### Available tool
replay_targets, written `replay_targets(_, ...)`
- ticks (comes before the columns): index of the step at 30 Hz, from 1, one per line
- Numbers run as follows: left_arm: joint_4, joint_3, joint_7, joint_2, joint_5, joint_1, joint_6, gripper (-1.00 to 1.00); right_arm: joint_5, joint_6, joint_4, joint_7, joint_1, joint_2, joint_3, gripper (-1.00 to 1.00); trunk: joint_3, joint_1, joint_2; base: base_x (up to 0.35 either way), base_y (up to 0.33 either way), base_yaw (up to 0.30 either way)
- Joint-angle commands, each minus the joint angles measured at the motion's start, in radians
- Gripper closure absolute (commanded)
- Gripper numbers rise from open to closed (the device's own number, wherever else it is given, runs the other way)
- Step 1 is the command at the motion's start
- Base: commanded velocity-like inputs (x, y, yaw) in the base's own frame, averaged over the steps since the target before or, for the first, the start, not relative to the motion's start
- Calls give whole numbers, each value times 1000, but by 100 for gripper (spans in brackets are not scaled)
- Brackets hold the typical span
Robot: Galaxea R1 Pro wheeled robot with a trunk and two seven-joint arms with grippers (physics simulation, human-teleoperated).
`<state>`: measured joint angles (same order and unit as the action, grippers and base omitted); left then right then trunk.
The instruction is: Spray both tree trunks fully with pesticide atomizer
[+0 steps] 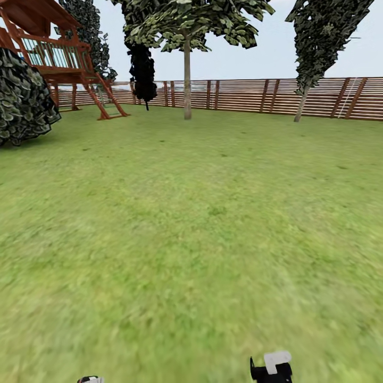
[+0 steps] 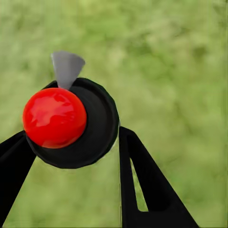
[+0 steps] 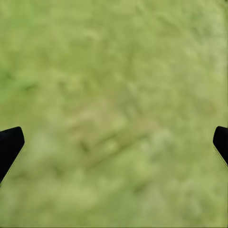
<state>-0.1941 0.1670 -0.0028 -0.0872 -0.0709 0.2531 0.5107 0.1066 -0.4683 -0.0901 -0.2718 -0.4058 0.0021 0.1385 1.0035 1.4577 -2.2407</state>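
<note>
Left hand [image 2: 71, 142] pinching the atomizer [image 2: 71, 123]: 2 black fingers [image 2: 142, 180] pressed against either side of its round black body. Seen end-on in the left wrist view, so long axis running along the fingers, away from the wrist; red ball top [image 2: 54, 117] facing the camera, grey nozzle [image 2: 66, 69] jutting sideways off the body, out over blurred grass [image 2: 180, 71]. Atomizer off the floor, held above the lawn.

Right hand [image 3: 114, 142] spread wide, black fingertips [image 3: 9, 145] at opposite edges of the right wrist view, nothing between them but grass.

In the head view, a white-and-black arm part [image 1: 272, 367] at the bottom right, a smaller white bit [image 1: 90, 380] at the bottom left. Beyond, open lawn [image 1: 191, 223] up to a reddish slat fence [image 1: 255, 96]. 1 straight pale trunk [image 1: 187, 80] near the fence, leafy crown [image 1: 197, 21] above. Leaning tree [image 1: 319, 42] to the right, dark narrow tree [image 1: 142, 69] to the left, wooden play structure [image 1: 58, 53] and a bush [image 1: 24, 96] far left.
</note>
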Motion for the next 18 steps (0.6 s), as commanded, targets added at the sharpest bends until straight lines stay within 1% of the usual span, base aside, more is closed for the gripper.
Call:
replay_targets(1, 1, -3, 0, 0, -7, 1, 3, 100, 11, 1, 1, -10, -1, 0, 3, -100, 1, 0, 0, 339, 0, 0)
replay_targets(18, 1, -1, 0, -2, -7, 1, 3, 100, 12, 1, 1, -10, -1, -1, 3, -100, 1, 0, 0, 339, 0, 0)
